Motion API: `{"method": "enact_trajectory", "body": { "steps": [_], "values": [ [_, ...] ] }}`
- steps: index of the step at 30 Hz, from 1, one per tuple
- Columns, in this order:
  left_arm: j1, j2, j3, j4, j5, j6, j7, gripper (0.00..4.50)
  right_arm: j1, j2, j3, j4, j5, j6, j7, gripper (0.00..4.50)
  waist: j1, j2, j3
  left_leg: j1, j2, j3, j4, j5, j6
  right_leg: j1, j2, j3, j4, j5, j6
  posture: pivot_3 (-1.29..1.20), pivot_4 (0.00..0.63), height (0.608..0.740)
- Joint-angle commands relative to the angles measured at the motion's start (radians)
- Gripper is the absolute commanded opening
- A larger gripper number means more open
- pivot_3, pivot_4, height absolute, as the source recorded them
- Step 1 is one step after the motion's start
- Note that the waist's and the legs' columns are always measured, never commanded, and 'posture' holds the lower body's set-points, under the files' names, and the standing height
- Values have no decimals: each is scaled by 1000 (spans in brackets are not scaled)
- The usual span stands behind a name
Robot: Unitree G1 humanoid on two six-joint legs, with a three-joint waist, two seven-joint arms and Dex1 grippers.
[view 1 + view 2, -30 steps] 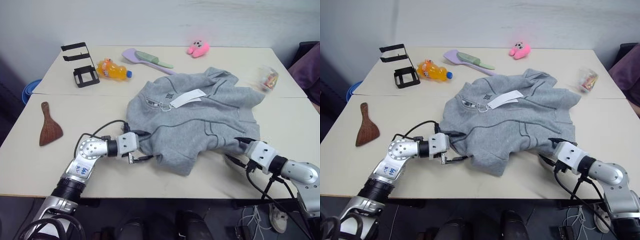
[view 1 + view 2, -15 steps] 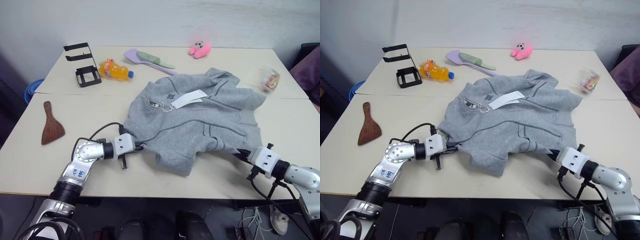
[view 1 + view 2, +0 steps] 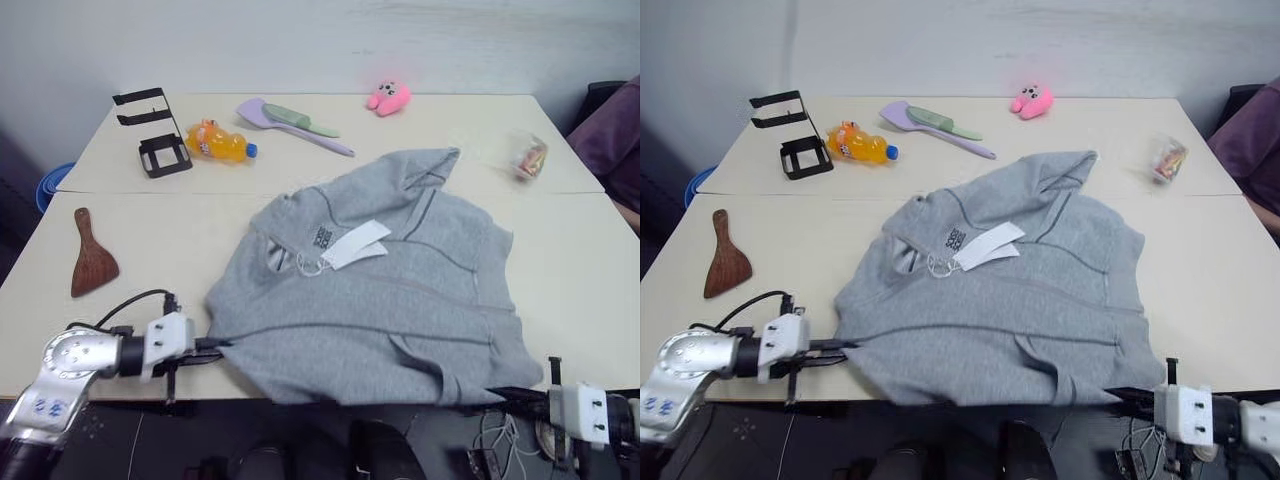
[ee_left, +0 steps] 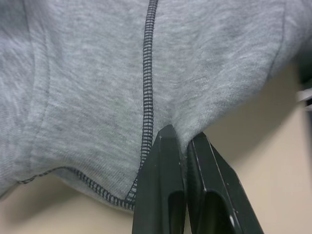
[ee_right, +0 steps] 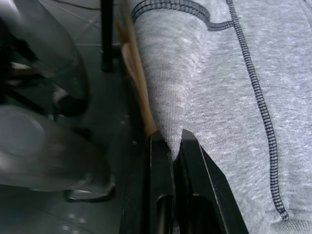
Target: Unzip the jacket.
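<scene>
Left fingers (image 4: 181,141): pinched together on a fold of the hem at the near left corner of the jacket (image 3: 400,290); cloth caught just beside a dark stitched seam.
Right fingers (image 5: 174,144): clamped on a peak of the hem at the near right corner, right at the bench (image 3: 620,270) edge, with floor visible beyond.
Step in hand: judged as spreading and flattening the garment by its lower corners, ahead of any work on the zip.
Doing it well: even tension on both corners, low pull along the bench surface, no lift; grip kept on fabric, not seam alone, to avoid slipping off.
Risk near: hem already overhanging the near edge; further pull toward the near side likely to drag the garment off.
Jacket: front up in the middle of the bench, collar toward the left, still zipped by the look of it.
Tag (image 3: 355,244): white paper, lying on the chest beside the small dark logo; best marker for the zip pull, itself too small to make out.
Next need: both corners let go and the pull reached.
Far clutter: wooden spatula (image 3: 92,267) at left, orange bottle (image 3: 219,141), black stand (image 3: 152,130), pink toy (image 3: 388,97); all well apart from the jacket.
</scene>
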Motion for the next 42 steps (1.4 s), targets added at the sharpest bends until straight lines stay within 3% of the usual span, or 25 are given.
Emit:
{"method": "enact_trajectory", "body": {
  "steps": [1,9,11,13,15,19,22,25,34,42],
  "values": [
    [89,46,56,-114,-77,95,-53,13,59,-5,-67,-28,32,18,31,0,2,0,0,0,0,0,0,0,0,0,0,0,0,0,0,0,150,740],
    [221,58,59,-263,-125,189,-85,13,88,22,-101,19,-6,35,14,0,6,1,0,0,0,0,0,-1,0,0,0,0,-1,-1,-3,0,150,740],
    [204,52,47,-273,-127,250,-47,238,90,28,-115,-9,77,147,-5,0,11,1,0,0,0,0,0,-1,0,0,0,0,0,-2,-3,0,150,740],
    [171,40,63,-272,-166,339,4,610,102,26,-140,-59,152,237,-4,488,21,4,1,0,0,0,0,-1,0,0,0,0,0,-2,-3,0,150,740],
    [155,68,85,-273,-216,428,-13,1275,121,19,-181,-153,264,388,-45,1065,25,4,2,0,0,-1,0,-1,0,-1,0,0,0,-2,-3,0,150,740],
    [141,139,169,-245,-352,601,-93,2517,232,-70,-308,-361,634,822,-98,2410,27,6,3,-1,1,-2,0,-1,0,-2,0,0,3,-3,-5,0,150,740],
    [85,147,234,-179,-416,654,-122,3462,190,-83,-370,-399,764,941,-130,3490,28,6,3,-2,1,-4,0,-1,0,-2,0,-1,3,-4,-6,0,150,740],
    [-59,103,229,-109,-416,635,-88,4371,29,-61,-321,-362,595,835,-140,4476,30,5,3,-2,1,-4,1,-1,1,-1,0,-2,3,-4,-6,0,150,740],
    [-398,-103,-44,-7,-76,266,-34,4477,-661,137,158,-80,-103,289,-204,4500,23,4,3,-5,-3,4,3,2,-1,-5,5,-3,8,0,-1,0,150,740],
    [-617,-258,-182,211,78,86,-16,4477,-959,274,459,153,-390,125,-233,4500,24,3,4,-8,-2,7,8,4,1,-8,11,-5,11,0,1,0,150,740]
  ]
}}
